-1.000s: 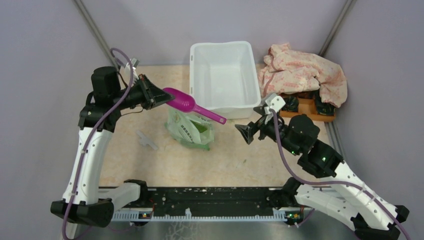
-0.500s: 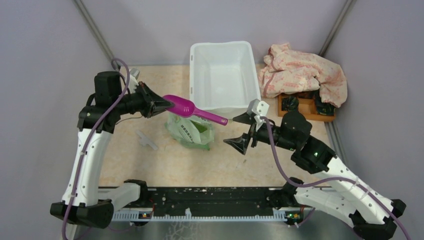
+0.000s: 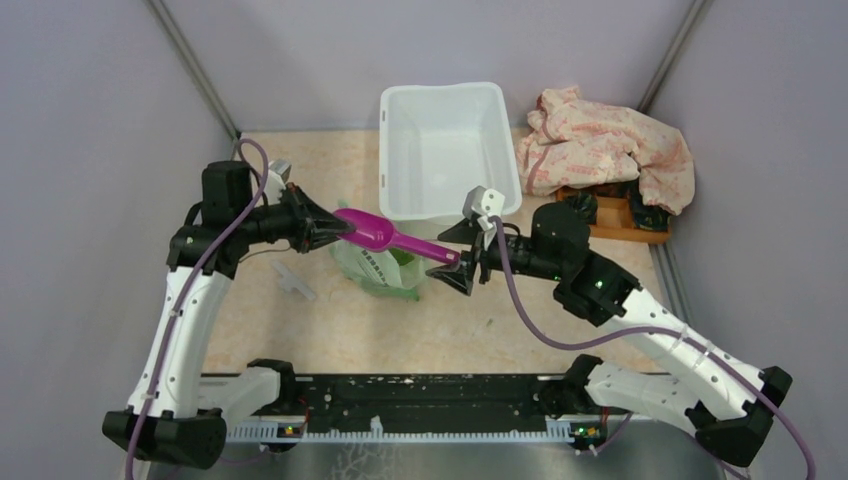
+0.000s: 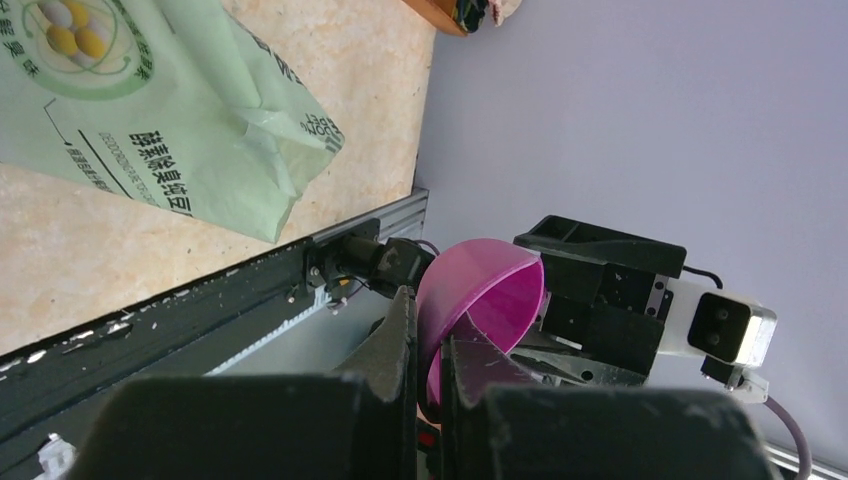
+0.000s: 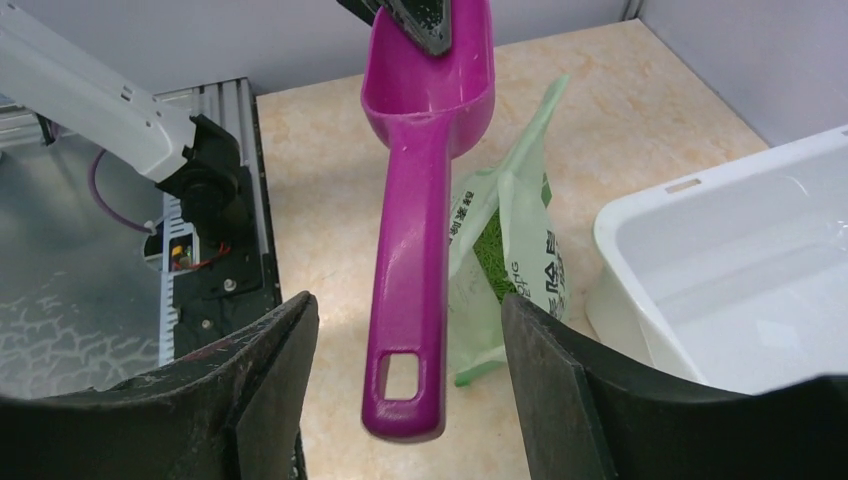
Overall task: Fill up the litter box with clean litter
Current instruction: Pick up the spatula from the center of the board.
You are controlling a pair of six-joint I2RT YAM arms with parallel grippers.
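Magenta scoop (image 3: pixel 368 229) over bag (image 3: pixel 384 268) — left pincer (image 3: pixel 336 228) clamps it, right pincer (image 3: pixel 452 257) apparently open.

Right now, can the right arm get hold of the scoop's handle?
Probably yes. The right gripper is open, straddling the handle end of the scoop with nothing in between; the left gripper pinches only the bowl.

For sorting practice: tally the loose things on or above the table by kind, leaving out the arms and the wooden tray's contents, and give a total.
White litter box: 1
Magenta scoop: 1
Green printed bag: 1
Patterned cloth: 1
Wooden tray: 1
Small grey plastic piece: 1
Total: 6
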